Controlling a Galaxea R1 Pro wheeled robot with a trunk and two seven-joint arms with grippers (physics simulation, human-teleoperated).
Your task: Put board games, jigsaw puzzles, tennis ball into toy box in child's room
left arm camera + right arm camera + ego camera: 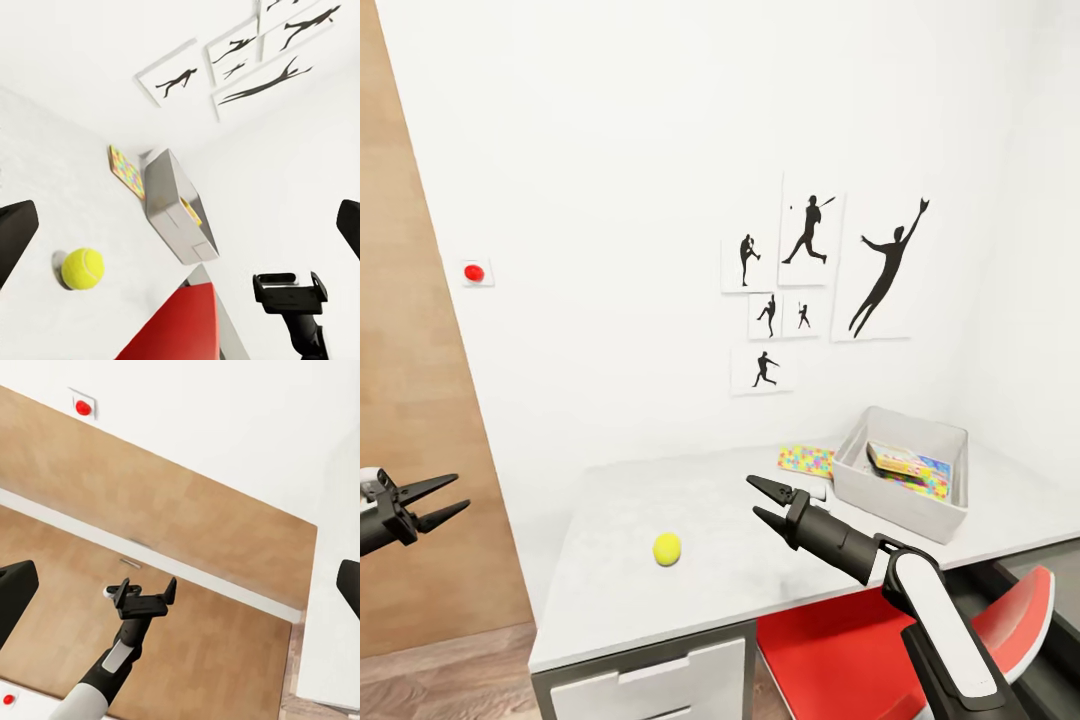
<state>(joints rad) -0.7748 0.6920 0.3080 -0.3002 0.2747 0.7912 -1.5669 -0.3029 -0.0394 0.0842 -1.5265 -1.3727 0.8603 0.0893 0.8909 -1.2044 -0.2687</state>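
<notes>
Tennis ball (667, 548) at 8 o'clock from toy box (901, 497): light, fuzzy, prob rolls; pinch across its middle. Right gripper (762, 499) & left gripper (448, 499) both spread, empty

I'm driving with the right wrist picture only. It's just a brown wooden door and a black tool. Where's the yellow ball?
Observer: The small fuzzy yellow-green tennis ball lies alone on the pale grey table top.
Operator: Is my right tool close to it?
Observer: The right tool hovers open above the table, between the ball and the light grey plastic toy box.
Operator: Is that box empty?
Observer: No, a flat colourful game box already lies inside it.
</notes>
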